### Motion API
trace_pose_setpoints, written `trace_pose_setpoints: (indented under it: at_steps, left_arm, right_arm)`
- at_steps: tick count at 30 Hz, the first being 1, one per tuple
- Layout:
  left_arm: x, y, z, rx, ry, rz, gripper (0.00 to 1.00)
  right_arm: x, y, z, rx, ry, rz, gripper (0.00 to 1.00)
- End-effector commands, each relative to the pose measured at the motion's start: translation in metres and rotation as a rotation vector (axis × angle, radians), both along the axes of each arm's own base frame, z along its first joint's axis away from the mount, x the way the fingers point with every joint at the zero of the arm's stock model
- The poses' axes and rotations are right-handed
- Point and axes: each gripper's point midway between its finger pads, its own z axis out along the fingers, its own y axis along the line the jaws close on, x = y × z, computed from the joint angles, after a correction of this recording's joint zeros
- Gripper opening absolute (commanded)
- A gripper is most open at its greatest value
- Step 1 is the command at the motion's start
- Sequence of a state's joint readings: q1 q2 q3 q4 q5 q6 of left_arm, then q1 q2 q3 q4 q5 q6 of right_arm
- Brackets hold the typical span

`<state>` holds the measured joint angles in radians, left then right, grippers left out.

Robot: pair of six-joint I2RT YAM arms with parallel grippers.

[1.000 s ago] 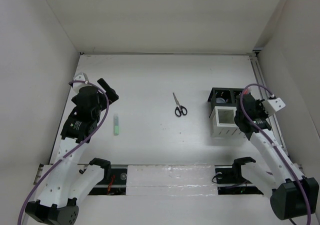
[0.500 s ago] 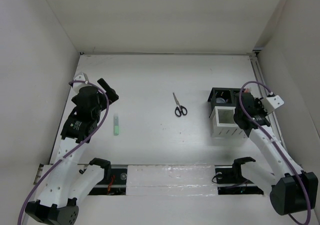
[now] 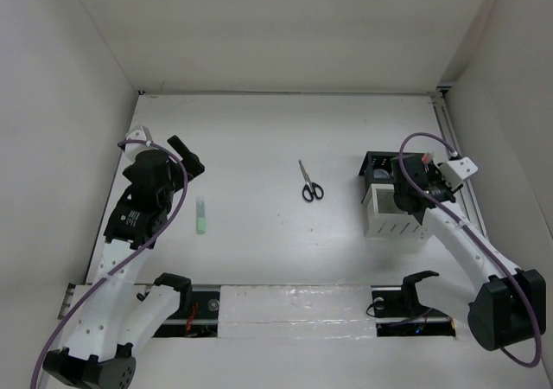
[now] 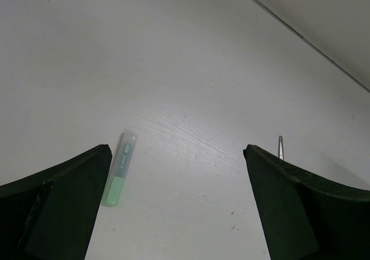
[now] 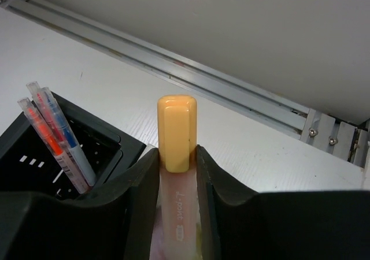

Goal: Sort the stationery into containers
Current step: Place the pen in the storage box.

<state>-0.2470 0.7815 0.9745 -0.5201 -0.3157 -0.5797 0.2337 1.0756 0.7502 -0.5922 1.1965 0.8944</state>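
the right hand (image 5: 176,156) is opening around an orange-capped stubby plastic marker (image 5: 176,121), cap up between its black fingers (image 5: 136,190), hanging right above the small boxy desk organizer (image 3: 387,223) of black and white square compartments. thin red and blue pens (image 5: 55,136) stand in a black compartment just left of the held marker. which compartment lies beneath the marker i cannot tell. to do this drop well, i'd judge the hand should centre the barrel over one open square, lower until the bottom end is inside the walls, and only then let go, so it doesn't tip onto the rim. the left hand (image 4: 176,153) gapes wide and empty, far left of the organizer, over a pale green stubby marker (image 4: 118,176) lying on the white worktop (image 4: 191,69). black-handled scissors (image 3: 308,184) lie between that marker and the organizer.
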Motion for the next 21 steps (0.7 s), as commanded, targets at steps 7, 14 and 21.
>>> trace_pose_setpoints:
  at_steps: [7, 14, 21]
  left_arm:
    - [0.001, 0.002, 0.004, 0.011, -0.028, 0.002, 0.99]
    - [0.001, 0.002, 0.004, 0.011, -0.028, 0.002, 0.99]
    - [-0.001, 0.024, 0.002, 0.016, -0.010, 0.153, 0.99]
  right_arm:
    - [0.000, 0.003, 0.019, -0.030, -0.049, -0.047, 0.50]
    - [0.002, 0.020, 0.032, -0.032, -0.091, 0.005, 0.67]
    - [0.049, 0.123, 0.086, 0.064, -0.184, 0.536, 1.00]
